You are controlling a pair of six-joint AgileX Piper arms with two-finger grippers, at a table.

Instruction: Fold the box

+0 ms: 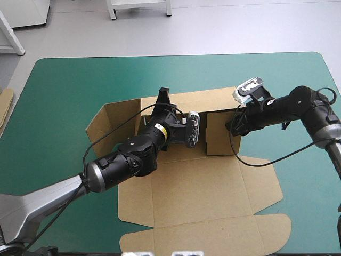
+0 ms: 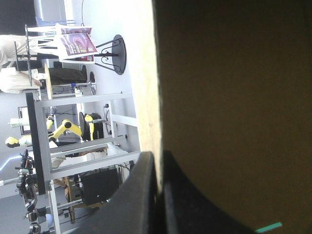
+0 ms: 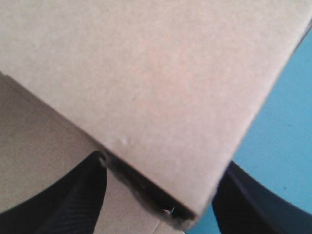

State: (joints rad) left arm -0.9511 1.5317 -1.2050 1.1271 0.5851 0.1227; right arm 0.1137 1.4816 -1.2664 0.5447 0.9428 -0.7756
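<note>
No text is legible; the left arm's yellow label (image 1: 165,129) seems printed.

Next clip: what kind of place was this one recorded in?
Most likely a robot test bench in a lab: a table with a teal-green cover, a part-folded brown box on it, the left gripper shut on one raised wall and the right gripper open at another.

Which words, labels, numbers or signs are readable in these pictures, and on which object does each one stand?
No text can be read here.
box: plain brown board, no print visible in any view.
yellow label on the left arm: too small to read.
</note>
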